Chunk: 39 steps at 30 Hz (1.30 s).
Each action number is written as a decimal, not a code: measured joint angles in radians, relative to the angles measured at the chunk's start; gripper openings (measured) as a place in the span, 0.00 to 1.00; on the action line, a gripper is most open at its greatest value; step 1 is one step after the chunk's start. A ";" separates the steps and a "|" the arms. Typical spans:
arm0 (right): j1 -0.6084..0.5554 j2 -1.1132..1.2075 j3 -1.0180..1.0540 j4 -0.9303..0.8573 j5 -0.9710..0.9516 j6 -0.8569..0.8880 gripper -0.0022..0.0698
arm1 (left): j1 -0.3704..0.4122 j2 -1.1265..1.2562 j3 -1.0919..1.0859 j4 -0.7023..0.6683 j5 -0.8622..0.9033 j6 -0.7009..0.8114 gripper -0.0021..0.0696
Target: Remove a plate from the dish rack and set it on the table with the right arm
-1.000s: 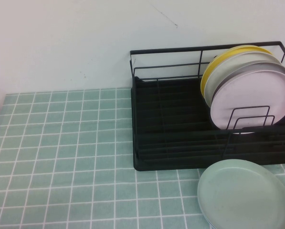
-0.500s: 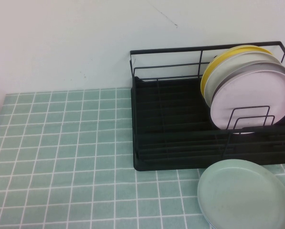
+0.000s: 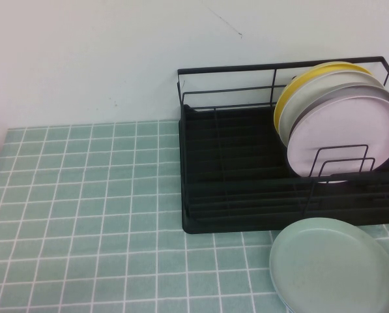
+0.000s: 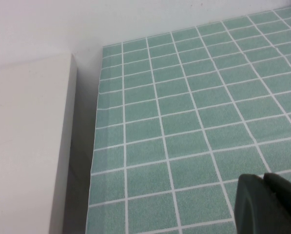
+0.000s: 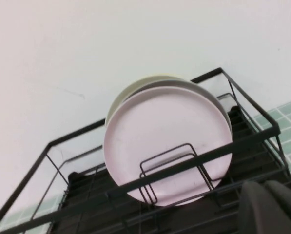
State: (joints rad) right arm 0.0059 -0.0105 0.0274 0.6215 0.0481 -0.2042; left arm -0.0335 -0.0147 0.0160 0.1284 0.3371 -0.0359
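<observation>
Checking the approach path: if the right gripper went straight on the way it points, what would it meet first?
Probably the dish rack front rail, then the pink plate behind it; depth is unclear. Right gripper faces both.

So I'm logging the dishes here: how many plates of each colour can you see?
Pink plate: 1
White plate: 1
Grey plate: 1
Yellow plate: 1
Pale green plate: 1
Total: 5; four stand in the dish rack, the green one lies on the table.

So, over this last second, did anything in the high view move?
Nothing visibly changed. The pink plate stands in the dish rack, and the green plate lies on the table. Neither arm enters the high view; the left gripper and right gripper show only in their wrist views.
</observation>
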 joint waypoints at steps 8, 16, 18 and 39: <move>0.000 0.000 0.000 0.021 -0.002 0.000 0.03 | 0.000 0.000 0.000 0.000 0.000 0.000 0.02; 0.000 0.000 0.000 0.085 0.117 0.000 0.03 | 0.000 0.000 0.000 0.000 0.000 0.000 0.02; 0.000 0.000 0.000 0.113 0.170 0.000 0.03 | 0.000 0.000 0.000 0.000 0.000 0.000 0.02; 0.000 0.936 -0.767 -0.035 0.668 -0.661 0.03 | 0.000 0.000 0.000 0.000 0.000 0.000 0.02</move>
State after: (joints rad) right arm 0.0059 0.9255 -0.7396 0.5870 0.7164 -0.8650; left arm -0.0335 -0.0147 0.0160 0.1284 0.3371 -0.0359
